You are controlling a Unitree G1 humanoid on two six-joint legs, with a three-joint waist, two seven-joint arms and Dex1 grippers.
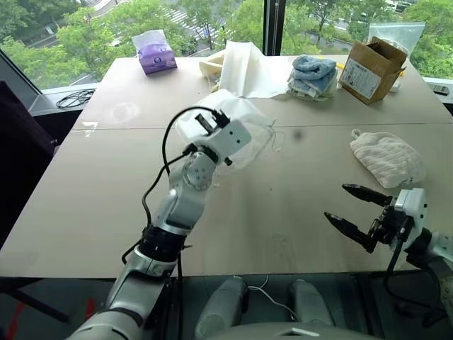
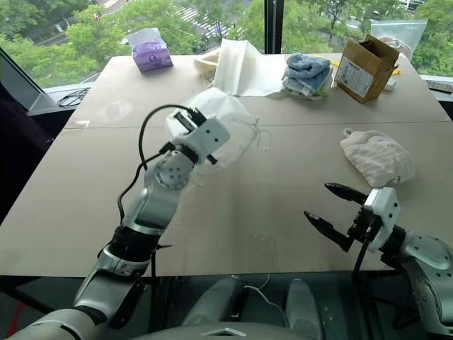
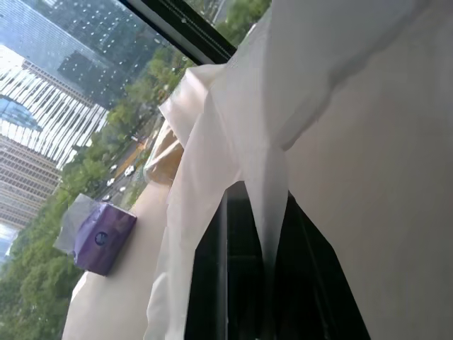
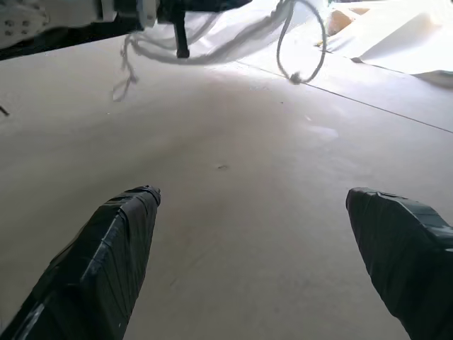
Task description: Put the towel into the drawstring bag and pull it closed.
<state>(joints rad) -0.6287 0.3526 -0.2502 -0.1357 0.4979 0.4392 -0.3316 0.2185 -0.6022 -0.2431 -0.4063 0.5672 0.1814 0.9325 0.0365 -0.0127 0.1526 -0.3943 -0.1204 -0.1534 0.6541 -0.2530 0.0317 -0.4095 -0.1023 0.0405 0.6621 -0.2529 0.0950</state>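
The drawstring bag [image 1: 253, 122], thin white fabric, hangs lifted off the table near its middle. My left gripper [image 3: 267, 273] is shut on a fold of it. White cord loops [image 4: 301, 51] dangle from the bag above the tabletop. The towel [image 1: 386, 157], a cream ribbed cloth with a small loop, lies on the table at the right, apart from both grippers. My right gripper [image 1: 336, 202] stands open with nothing between its fingers, low near the front right of the table, in front of the towel.
Along the far edge of the table [image 1: 106, 205] stand a purple tissue pack [image 1: 156, 53], a large cream fabric sheet [image 1: 248, 67], a blue-and-white towel stack [image 1: 313, 74] and a cardboard box [image 1: 371, 69]. Windows lie behind.
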